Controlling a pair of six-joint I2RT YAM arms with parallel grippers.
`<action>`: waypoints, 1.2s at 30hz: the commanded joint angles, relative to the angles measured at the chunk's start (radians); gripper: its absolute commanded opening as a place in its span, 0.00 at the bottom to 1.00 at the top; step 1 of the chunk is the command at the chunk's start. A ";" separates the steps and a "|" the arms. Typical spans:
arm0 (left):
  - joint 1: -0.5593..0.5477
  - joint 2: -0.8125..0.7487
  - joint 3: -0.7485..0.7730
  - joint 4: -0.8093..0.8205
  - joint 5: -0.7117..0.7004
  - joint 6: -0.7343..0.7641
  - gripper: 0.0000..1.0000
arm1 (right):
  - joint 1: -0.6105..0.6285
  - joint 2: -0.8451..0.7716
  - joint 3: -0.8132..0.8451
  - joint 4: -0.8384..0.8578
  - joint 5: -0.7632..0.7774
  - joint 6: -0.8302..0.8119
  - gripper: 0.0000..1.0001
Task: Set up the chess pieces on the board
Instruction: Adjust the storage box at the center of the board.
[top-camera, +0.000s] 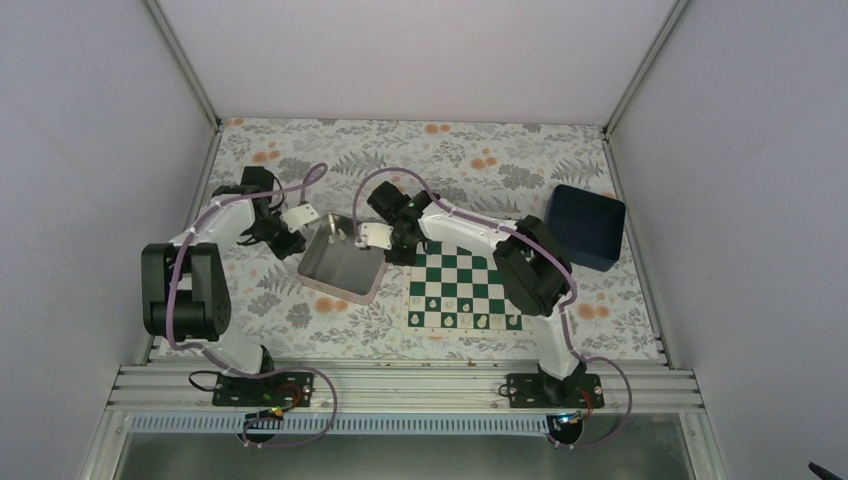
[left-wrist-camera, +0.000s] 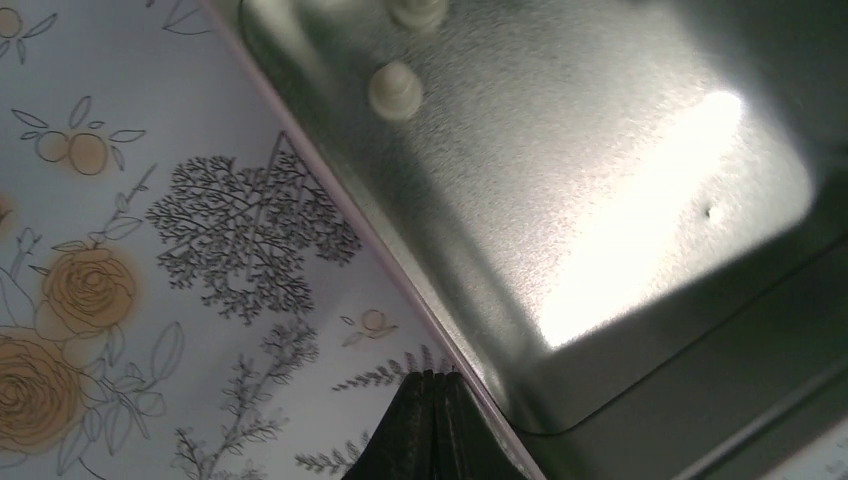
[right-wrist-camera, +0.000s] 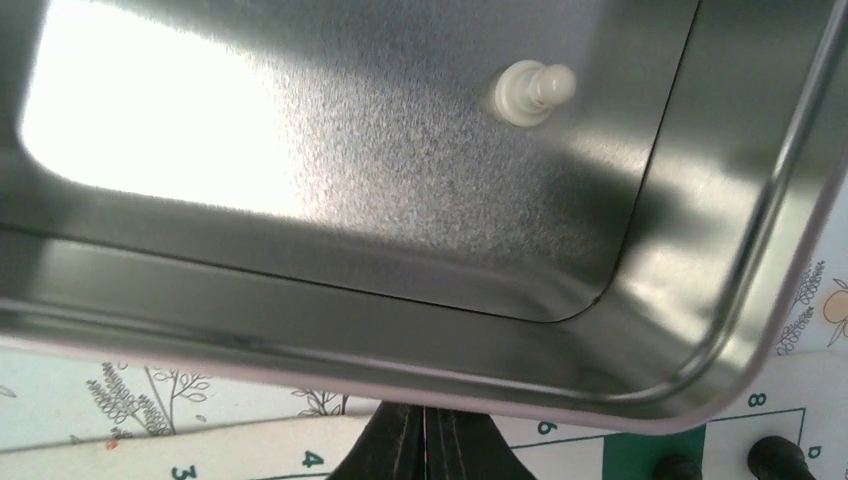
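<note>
Setting: robotics lab test cell. Evidence: pale blank wall panels (top-camera: 400, 50) in aluminium framing (top-camera: 185, 65); left arm (top-camera: 185, 290) and right arm (top-camera: 530, 265) bolted to an aluminium rail (top-camera: 400, 385) at the table (top-camera: 300, 320) edge; floral cloth (top-camera: 470, 160) over it.

From above, three plain, pale lilac-grey panels close in the workspace: a back wall (top-camera: 420, 50) at 12 o'clock, a left wall (top-camera: 80, 150) at 9 and a right wall (top-camera: 760, 150) at 3. Slim aluminium posts (top-camera: 185, 65) run up the two far corners, at 11 and 1. The table wears a white covering (top-camera: 480, 160) printed with grey ferns and orange roses. A ribbed aluminium rail (top-camera: 400, 385) spans its near edge at 6. The light is soft and even, with only faint shadows
</note>
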 joint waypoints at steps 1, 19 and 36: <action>-0.012 -0.056 -0.024 -0.063 0.033 0.028 0.02 | -0.010 0.028 0.042 0.032 0.017 -0.012 0.04; 0.055 0.282 0.406 0.050 0.035 -0.072 0.02 | -0.106 0.112 0.205 0.093 0.082 -0.017 0.04; 0.013 0.566 0.610 -0.090 0.321 0.052 0.02 | -0.099 0.249 0.424 0.055 -0.050 -0.042 0.04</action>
